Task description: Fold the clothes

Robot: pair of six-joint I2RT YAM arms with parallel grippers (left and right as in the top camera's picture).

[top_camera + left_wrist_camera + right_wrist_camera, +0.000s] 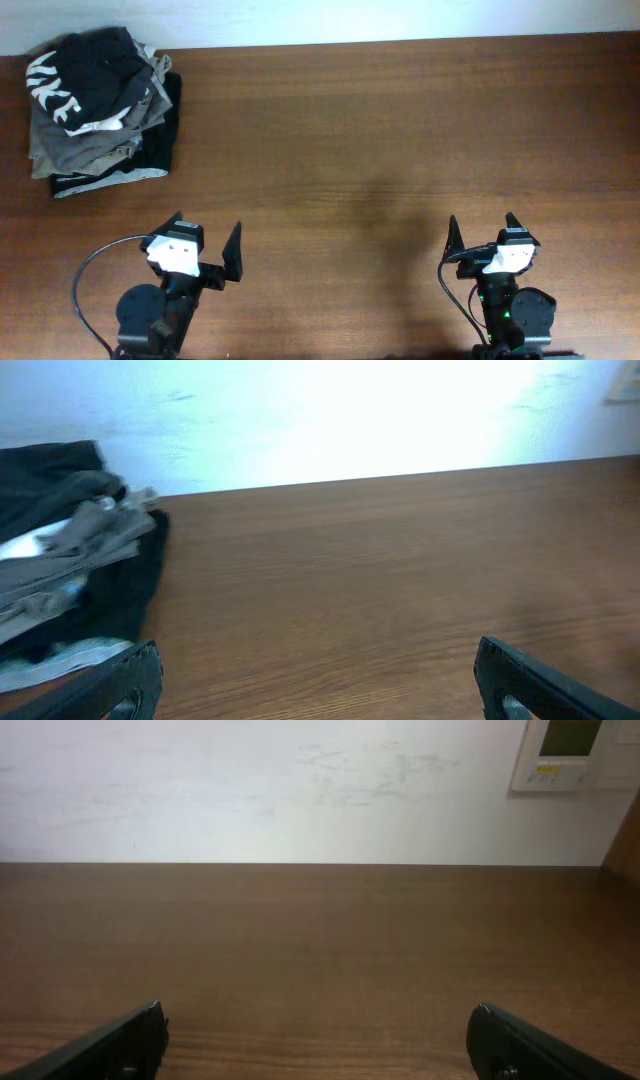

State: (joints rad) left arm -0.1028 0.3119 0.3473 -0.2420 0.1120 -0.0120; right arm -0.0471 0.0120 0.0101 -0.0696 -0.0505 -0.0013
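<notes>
both arms are raised at the near edge, pointing toward the wall (pixel 300 790). the left gripper (pixel 207 238) and right gripper (pixel 483 228) gape wide, holding nothing. the black shirt (pixel 90 65) tops a pile of grey garments (pixel 85 150) at the far left corner of the brown table (pixel 350 130). a panel (pixel 573 755) hangs on the white wall.

black white-lettered T-shirt (pixel 98 62), brown wood-grain table (pixel 380 130)

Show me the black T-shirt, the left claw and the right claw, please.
black T-shirt (pixel 100 60): overhead view, dark cloth beside its white letters.
left claw (pixel 208 224): overhead view, midway between its open fingertips.
right claw (pixel 482 220): overhead view, midway between its open fingertips.
</notes>
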